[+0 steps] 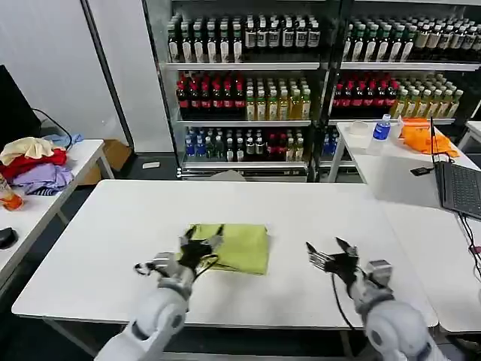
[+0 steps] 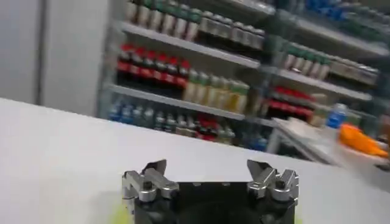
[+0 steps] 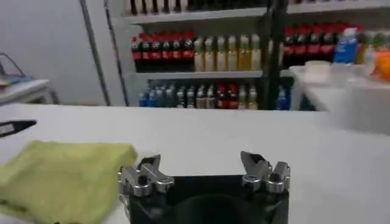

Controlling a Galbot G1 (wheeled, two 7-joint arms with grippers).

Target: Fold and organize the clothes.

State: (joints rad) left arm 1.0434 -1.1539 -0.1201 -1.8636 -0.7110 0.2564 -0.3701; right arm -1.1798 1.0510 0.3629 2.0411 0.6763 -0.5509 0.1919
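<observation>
The lime yellow-green T-shirt of thin soft fabric (image 1: pixel 233 247) is seen folded into a compact rectangle near the middle of the white surface (image 1: pixel 113 226). In the right wrist view the same folded shirt (image 3: pixel 61 176) is shown lying flat beside the right arm's tool (image 3: pixel 204 170), apart from it; in the left wrist view a sliver of yellow-green (image 2: pixel 122 213) is glimpsed at the body of the left tool (image 2: pixel 210 176). The left tool (image 1: pixel 199 247) is placed over the shirt's near-left edge with its fingers spread, nothing being clamped. The right tool (image 1: pixel 331 254) is held open above bare surface, well to the shirt's right. Behind, shelves of bottled drinks (image 1: pixel 248 90) are visible, with a red, cream and lavender pile of clothes (image 1: pixel 34 165) on a side surface.
</observation>
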